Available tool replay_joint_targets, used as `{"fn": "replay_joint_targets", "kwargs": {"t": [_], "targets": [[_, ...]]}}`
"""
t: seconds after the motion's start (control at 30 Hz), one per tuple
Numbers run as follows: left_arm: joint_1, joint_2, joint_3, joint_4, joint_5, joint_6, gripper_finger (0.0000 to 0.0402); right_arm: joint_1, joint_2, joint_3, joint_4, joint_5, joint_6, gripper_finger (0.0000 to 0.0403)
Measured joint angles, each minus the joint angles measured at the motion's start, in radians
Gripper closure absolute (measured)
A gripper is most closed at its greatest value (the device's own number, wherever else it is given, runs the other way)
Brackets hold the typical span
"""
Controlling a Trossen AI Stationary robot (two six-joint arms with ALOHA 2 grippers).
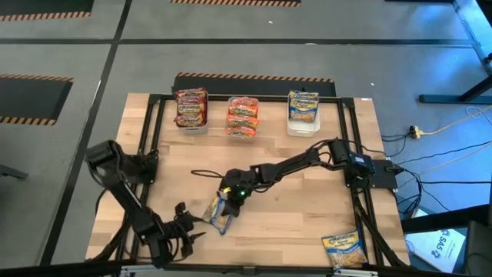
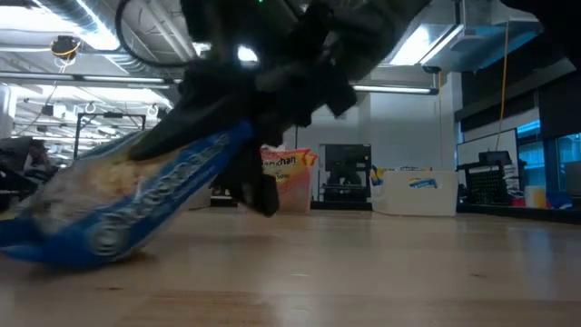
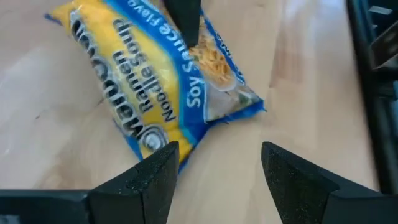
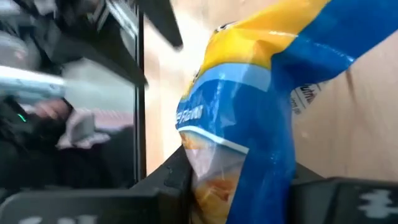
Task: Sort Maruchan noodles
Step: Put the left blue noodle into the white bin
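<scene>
1. Two dark fingers of the right gripper (image 1: 225,201) pinch one end of a crinkly blue-and-yellow plastic noodle packet (image 1: 219,215); its far end lifts off the wooden table (image 1: 292,223), blurred in the low view
2. Three bins at the far edge hold red (image 1: 191,108), orange (image 1: 243,117) and blue packets (image 1: 303,105)
3. Its label reads "Soy Sauce Flavor", "Ramen Noodle Soup"
4. The left gripper (image 1: 188,231) waits spread beside it
</scene>
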Motion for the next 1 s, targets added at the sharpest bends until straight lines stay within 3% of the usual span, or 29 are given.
{"fn": "replay_joint_targets", "kwargs": {"t": [0.17, 0.27, 0.37, 0.6, 0.8, 1.0], "targets": [[0.0, -0.105, 0.0, -0.037, 0.021, 0.007, 0.0178, 0.02, -0.077, -0.012, -0.16, 0.067, -0.166, 0.0309], [0.0, -0.153, 0.0, -0.04, -0.004, 0.017, 0.0178, 0.046, -0.132, -0.076, -0.138, 0.129, -0.221, 0.0309], [0.004, -0.187, 0.001, -0.037, -0.051, 0.033, 0.0178, 0.073, -0.209, -0.2, 0.012, 0.204, -0.231, 0.0309], [0.073, -0.235, 0.002, -0.028, -0.11, 0.037, 0.0178, 0.128, -0.399, -0.595, 0.555, 0.426, -0.187, 0.031], [0.198, -0.238, 0.002, 0.057, 0.054, 0.175, 0.0178, 0.176, -0.473, -0.796, 0.842, 0.578, -0.28, 0.031], [0.307, -0.238, 0.003, 0.275, 0.152, 0.403, 0.0178, 0.218, -0.548, -0.865, 0.986, 0.677, -0.424, 0.031]]}}
